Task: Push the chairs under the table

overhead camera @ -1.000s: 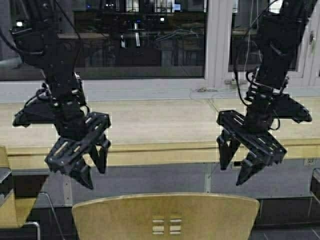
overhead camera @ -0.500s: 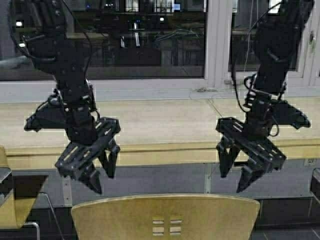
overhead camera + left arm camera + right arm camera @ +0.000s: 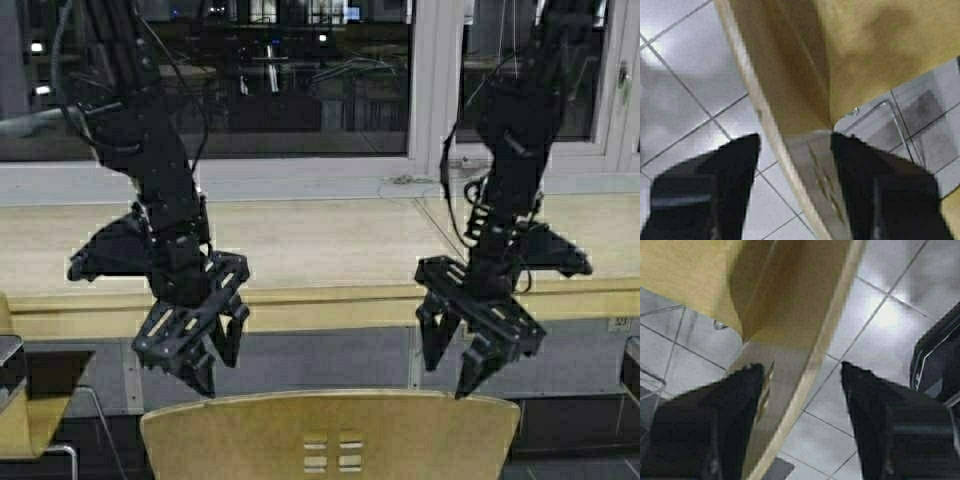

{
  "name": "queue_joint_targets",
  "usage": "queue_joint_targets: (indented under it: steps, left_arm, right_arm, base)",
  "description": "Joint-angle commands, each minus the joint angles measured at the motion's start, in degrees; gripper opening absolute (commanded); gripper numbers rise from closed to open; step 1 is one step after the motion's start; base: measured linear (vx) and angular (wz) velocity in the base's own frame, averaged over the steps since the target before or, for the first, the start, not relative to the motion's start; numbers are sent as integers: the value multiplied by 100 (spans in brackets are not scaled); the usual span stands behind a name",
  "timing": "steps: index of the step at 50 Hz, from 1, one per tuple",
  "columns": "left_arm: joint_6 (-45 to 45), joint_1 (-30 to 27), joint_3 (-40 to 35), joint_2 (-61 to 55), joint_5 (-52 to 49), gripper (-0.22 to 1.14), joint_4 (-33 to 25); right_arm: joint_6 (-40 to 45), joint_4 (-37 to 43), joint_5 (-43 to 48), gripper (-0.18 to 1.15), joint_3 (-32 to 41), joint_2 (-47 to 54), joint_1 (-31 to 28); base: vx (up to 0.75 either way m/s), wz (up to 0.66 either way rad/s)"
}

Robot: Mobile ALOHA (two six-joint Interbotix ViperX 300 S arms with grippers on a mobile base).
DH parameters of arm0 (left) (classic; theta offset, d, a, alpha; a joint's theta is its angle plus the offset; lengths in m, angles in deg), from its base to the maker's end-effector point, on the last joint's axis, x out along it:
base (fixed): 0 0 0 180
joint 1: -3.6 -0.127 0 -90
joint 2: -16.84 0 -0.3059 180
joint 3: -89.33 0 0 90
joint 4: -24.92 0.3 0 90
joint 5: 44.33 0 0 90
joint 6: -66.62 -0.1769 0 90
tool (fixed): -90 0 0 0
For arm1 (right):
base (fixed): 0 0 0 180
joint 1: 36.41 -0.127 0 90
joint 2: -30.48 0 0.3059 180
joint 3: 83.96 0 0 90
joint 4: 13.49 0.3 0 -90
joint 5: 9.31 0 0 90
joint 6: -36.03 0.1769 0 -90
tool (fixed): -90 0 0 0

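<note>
A yellow-tan plywood chair (image 3: pixel 330 435) with small square cutouts stands at the bottom centre, its backrest top edge facing me. The long pale-yellow table (image 3: pixel 320 250) runs across behind it. My left gripper (image 3: pixel 212 372) is open and points down just above the backrest's left end; in the left wrist view (image 3: pixel 794 142) its fingers straddle the backrest's top edge (image 3: pixel 775 140). My right gripper (image 3: pixel 448 375) is open above the backrest's right end; in the right wrist view (image 3: pixel 801 371) its fingers straddle the edge (image 3: pixel 815 365) too. I cannot tell if either touches the chair.
Another tan chair (image 3: pixel 22 420) shows partly at the bottom left. A window (image 3: pixel 270 70) with a white sill runs behind the table. Grey tiled floor (image 3: pixel 685 100) lies under the chair. A cable (image 3: pixel 430 215) lies on the tabletop.
Both arms have come down and inward, the left to the right and the right to the left, so both open grippers now hang just over the chair's backrest edge.
</note>
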Motion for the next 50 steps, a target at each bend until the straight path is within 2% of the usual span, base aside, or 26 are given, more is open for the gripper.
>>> queue_joint_targets:
  steps: [1,43,50]
  left_arm:
    - [0,18,-193,-97,26,84,-44]
    - [26,-316,-1477,-1890,-35,83,-79]
    - [18,-316,-1723,-2030,-70,74,-70]
  right_arm:
    - [-9,9,-79,86,229,123,-9]
    - [-114,9,-237,86,1723,2021,-9]
    - [-158,9,-255,80,1898,2101,-9]
  base:
    - [1,0]
    - [0,0]
    - [1,-1]
